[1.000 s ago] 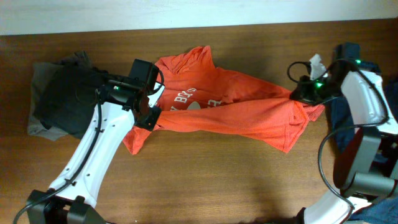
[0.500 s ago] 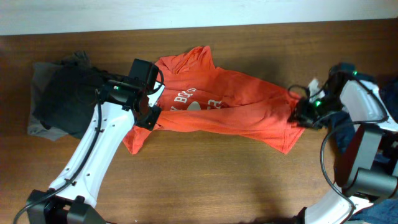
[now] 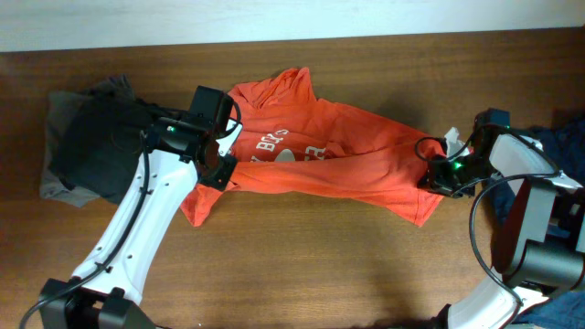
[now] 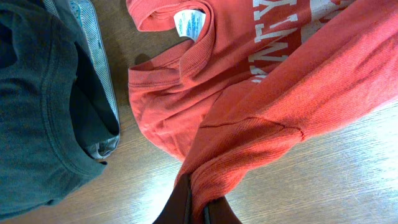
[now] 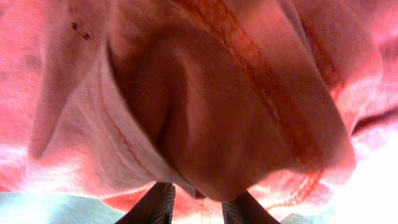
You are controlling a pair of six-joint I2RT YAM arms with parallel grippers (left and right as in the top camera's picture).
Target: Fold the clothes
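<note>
Hard to read in the right wrist view: nothing but bunched orange cloth filling the frame, bulging between the parted fingers of the right tool (image 5: 199, 205); impossible to tell whether gripped or merely touching. Pinched together on a fold of the orange-red T-shirt (image 3: 338, 155): the left tool (image 4: 198, 208), tips half buried in cloth. Shirt stretched across the middle of the surface (image 3: 320, 274), white lettering partly folded under. Heaped at the left edge, dark garments (image 3: 87, 155); cut off at the right edge, a navy garment (image 3: 562, 142). Bare wood along the near side.
</note>
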